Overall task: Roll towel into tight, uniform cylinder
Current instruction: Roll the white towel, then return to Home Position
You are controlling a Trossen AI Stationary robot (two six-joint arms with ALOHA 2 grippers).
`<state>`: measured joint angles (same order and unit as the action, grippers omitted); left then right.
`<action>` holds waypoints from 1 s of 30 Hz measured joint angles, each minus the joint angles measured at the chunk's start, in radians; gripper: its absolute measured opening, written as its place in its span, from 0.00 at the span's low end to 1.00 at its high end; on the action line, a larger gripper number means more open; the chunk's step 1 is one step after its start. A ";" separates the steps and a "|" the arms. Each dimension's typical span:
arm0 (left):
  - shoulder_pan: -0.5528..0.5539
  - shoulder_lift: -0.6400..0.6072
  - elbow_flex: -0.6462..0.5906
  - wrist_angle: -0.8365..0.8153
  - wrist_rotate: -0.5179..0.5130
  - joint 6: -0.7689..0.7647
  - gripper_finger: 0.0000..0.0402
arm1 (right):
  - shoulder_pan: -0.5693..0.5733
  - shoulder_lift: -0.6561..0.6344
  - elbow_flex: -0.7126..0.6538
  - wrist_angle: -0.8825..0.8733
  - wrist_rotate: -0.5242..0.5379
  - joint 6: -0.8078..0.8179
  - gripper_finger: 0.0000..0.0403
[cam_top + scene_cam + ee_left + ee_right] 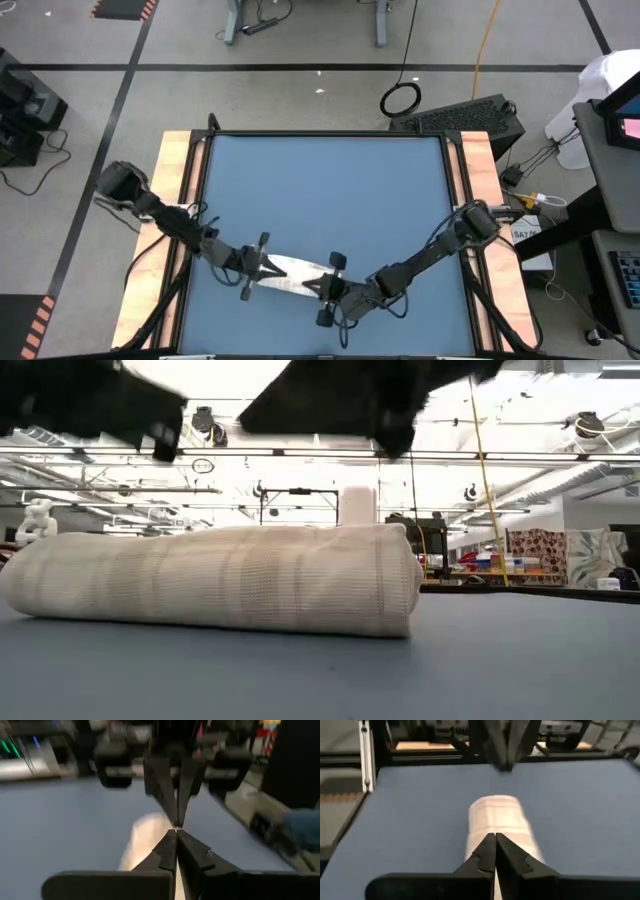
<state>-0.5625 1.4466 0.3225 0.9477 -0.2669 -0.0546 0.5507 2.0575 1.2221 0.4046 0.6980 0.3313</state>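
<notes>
Nearest the low camera, a bare stretch of blue mat [520, 660], and on it the towel [215, 590], already rolled into a pale cylinder with faint checked lines, lying on its side with one rolled end showing. From above, same towel [290, 274] near the front edge of the table [176, 160], roughly midway across, long axis running between the two hands. At its left end, the left hand [264, 268], fingers pressed together, tips over that end of the roll; cannot tell whether any cloth is pinched between them. In the left wrist view, dark fingers [167, 847] meeting in a point above the white roll [145, 837], with the other arm's fingers tip to tip opposite. At the right end, the right hand [330, 283], fingers likewise pressed together over the towel; in the right wrist view, tips [495, 842] closed just above the roll [497, 817]. Beyond the table, floor with a coiled cable [400, 98].
</notes>
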 joint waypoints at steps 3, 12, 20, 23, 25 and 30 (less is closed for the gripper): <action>0.017 -0.089 0.002 0.009 -0.025 0.086 0.04 | 0.005 -0.104 0.000 -0.161 0.003 -0.054 0.00; 0.215 -0.206 0.003 -0.025 0.164 0.173 0.04 | 0.035 -0.442 -0.217 -0.263 -0.051 -0.230 0.00; 0.348 -0.199 0.003 -0.095 0.191 0.167 0.04 | 0.010 -0.682 -0.620 0.013 -0.157 -0.246 0.00; 0.376 -0.199 -0.009 -0.132 0.192 0.167 0.04 | -0.012 -0.747 -0.728 0.066 -0.165 -0.237 0.00; 0.392 -0.199 -0.038 -0.116 0.192 0.163 0.04 | -0.024 -0.790 -0.787 0.094 -0.197 -0.238 0.00; 0.421 -0.201 -0.144 0.004 0.189 0.101 0.04 | -0.056 -0.864 -0.910 0.164 -0.259 -0.255 0.00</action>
<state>-0.1413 1.2460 0.1783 0.9517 -0.0777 0.0465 0.4950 1.1932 0.3121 0.5681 0.4394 0.0765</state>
